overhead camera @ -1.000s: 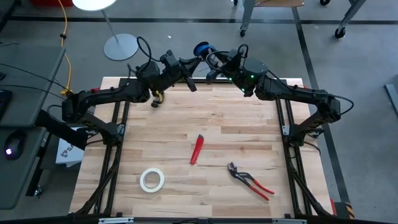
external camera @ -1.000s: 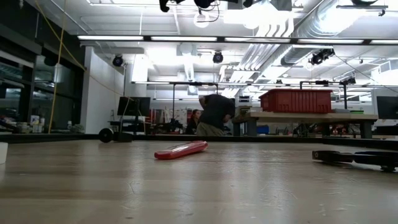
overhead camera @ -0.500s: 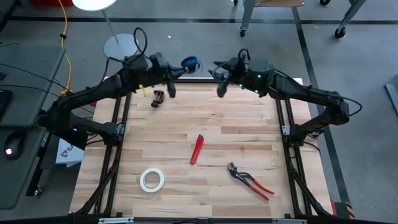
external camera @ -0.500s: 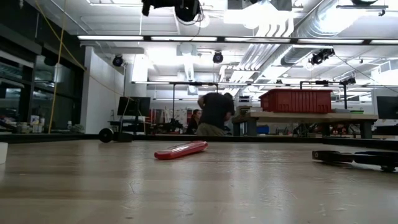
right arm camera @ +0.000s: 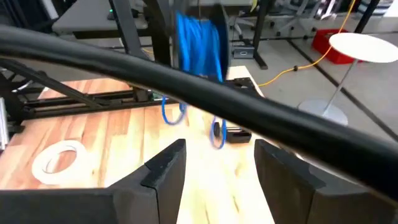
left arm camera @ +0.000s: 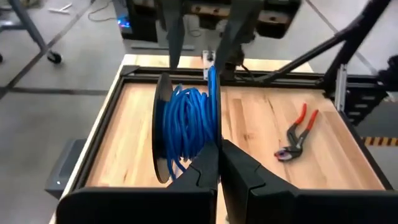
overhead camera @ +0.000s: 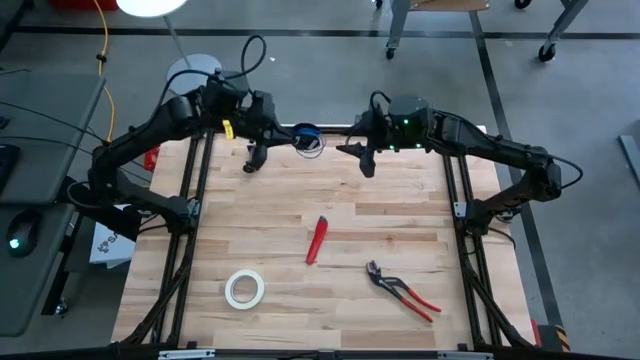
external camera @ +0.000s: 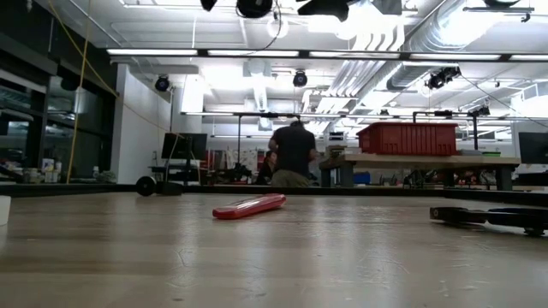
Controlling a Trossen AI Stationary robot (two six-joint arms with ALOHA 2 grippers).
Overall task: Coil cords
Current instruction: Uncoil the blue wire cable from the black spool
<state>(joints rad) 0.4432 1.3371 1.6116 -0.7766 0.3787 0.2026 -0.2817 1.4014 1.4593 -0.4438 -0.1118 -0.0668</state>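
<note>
left gripper (overhead camera: 283,130) is up over the table's (overhead camera: 400,215) far edge, fingers pressed together on the rim of the black spool (left arm camera: 163,127), which hangs in the air there. most of the blue wire (left arm camera: 186,121) is already wound on the spool. a few loose loops (right arm camera: 174,112) hang below it, so i judge the coiling approx. done but w/ a tail left to take in. right of the spool, right gripper (overhead camera: 362,160) hovers near it, fingers part open, holding nothing. the white tape roll (overhead camera: 244,289) lies on the table's near part, untouched.
</note>
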